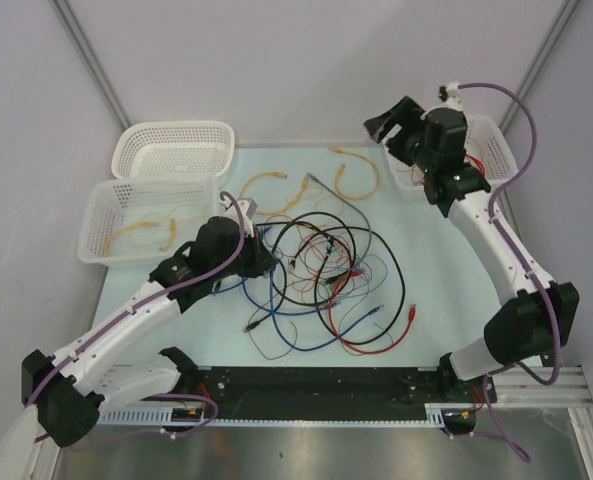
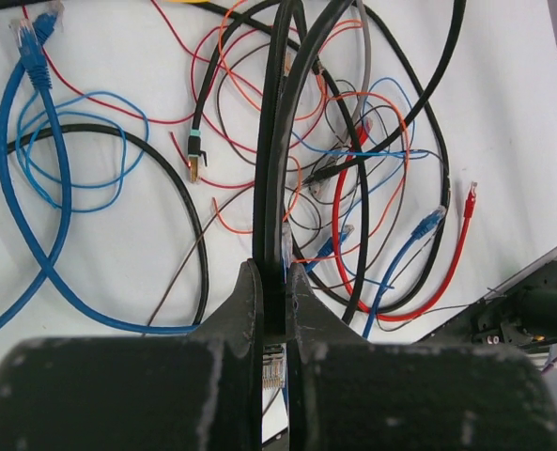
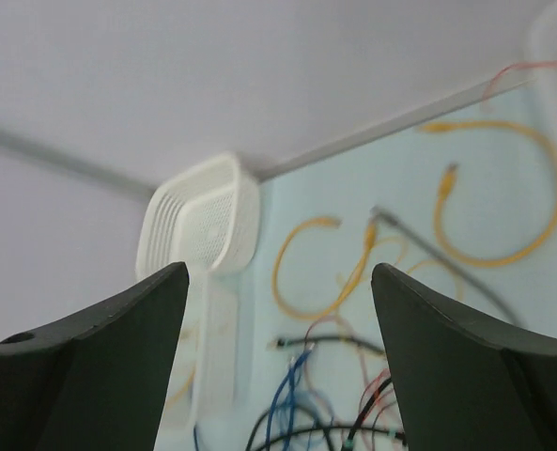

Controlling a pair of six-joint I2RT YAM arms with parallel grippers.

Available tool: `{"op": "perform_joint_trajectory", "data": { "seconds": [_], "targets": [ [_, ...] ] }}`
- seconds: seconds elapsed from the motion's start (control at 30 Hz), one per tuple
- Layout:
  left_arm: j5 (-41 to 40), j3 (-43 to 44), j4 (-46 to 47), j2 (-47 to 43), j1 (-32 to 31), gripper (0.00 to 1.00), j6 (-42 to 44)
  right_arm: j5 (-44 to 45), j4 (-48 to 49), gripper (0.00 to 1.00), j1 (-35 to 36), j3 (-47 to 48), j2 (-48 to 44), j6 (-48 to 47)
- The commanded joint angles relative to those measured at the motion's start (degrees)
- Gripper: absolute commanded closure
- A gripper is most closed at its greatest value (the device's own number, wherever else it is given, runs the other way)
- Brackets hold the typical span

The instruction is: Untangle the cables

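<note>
Left wrist view: left end effector is clenched on a black cable in the cables piled in the middle of the bench. Right end effector gapes empty, far right. A hard pull could tighten knots.

pale table with tangled cables, loose yellow cables, white baskets

On the pale worktop, a white mesh basket stands in the far left corner, with a second white basket touching its near side. A third white basket sits far right. A black rail lines the near edge.
</note>
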Motion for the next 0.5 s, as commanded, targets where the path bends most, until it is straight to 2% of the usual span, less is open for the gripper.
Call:
{"op": "perform_joint_trajectory", "data": {
  "seconds": [0.0,0.2,0.4,0.47],
  "targets": [
    [-1.6,5.1,-0.6,-1.9,-0.1,1.00,2.0,-8.4,-3.3,0.16,8.1,-3.0,-5.1,-4.5],
    [-5.4,8.2,-1.8,-2.5,-0.2,1.00,2.9,-12.8,-3.7,0.15,18.2,-14.1,-14.7,-4.1],
    [-7.5,12.5,-2.0,-2.7,0.1,1.00,2.7,-14.3,-5.0,0.17,26.2,-19.0,-20.3,-4.7],
    [-8.2,15.0,-2.4,-1.9,0.3,1.00,2.3,-12.5,-5.0,0.18,31.2,-20.2,-21.9,-7.0]
  ]
}}
